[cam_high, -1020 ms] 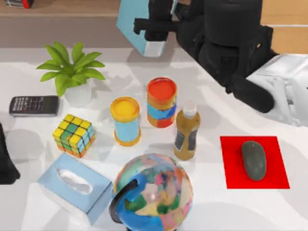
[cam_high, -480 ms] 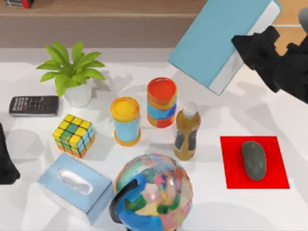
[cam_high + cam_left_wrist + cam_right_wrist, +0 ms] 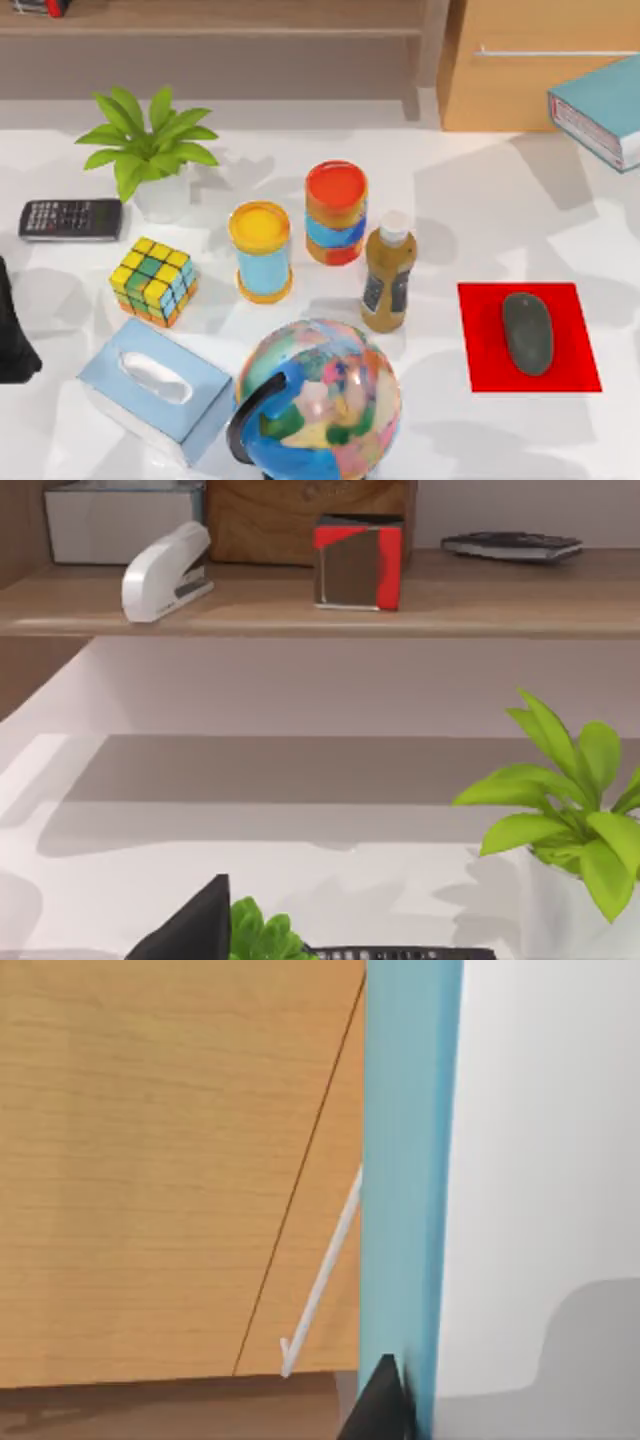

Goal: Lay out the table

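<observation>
Okay, so the white table (image 3: 480, 200) takes up nearly the whole top view, with a light-wood cabinet (image 3: 500, 90) behind it at the upper right. The right gripper (image 3: 385, 1405) is clamped on a blue book (image 3: 600, 110). In its wrist view a dark fingertip (image 3: 380, 1400) presses against the book's cover, with the cabinet front just behind. From above, the book sits at the upper right edge of the frame.

The left arm (image 3: 12, 330) is parked at the far left edge. The left gripper (image 3: 190, 930) is in its own wrist view, but how far open it is can't be told.

In the middle of the frame stand a yellow-lidded can (image 3: 261, 250), an orange-lidded can (image 3: 336, 212) and a brown bottle (image 3: 388, 272), close together. A globe (image 3: 320, 400) is at the bottom centre, with a tissue box (image 3: 155, 385) to its left. A colour cube (image 3: 153, 280), a calculator (image 3: 70, 218) and a potted plant (image 3: 150, 150) fill the left side. At lower right a grey mouse (image 3: 527, 332) lies on a red mat (image 3: 480, 370).
</observation>
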Tool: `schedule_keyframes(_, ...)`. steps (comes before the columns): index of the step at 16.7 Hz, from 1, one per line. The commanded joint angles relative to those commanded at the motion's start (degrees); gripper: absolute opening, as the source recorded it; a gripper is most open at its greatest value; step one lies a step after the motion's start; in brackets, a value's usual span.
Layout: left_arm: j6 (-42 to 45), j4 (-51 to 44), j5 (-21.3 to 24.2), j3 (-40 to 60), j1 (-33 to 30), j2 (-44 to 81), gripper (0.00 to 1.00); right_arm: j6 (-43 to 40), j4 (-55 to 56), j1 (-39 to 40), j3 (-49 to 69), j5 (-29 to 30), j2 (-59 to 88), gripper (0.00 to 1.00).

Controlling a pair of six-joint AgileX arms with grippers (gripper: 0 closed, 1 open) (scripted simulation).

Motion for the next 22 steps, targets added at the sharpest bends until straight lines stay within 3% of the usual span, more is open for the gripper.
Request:
schedule_keyframes(4,0.00,0.00,0.00,0.00,0.00,0.00,1.00,6.88,4.72,-12.65,5.33,-3.01,8.33,0.00)
schedule_keyframes(8,0.00,0.00,0.00,0.00,0.00,0.00,1.00,10.69,8.72,-19.04,12.14,-4.85,17.00,0.00)
schedule_keyframes(22,0.00,0.00,0.00,0.00,0.00,0.00,1.00,12.36,9.73,-18.81,19.58,-4.24,24.58,0.00)
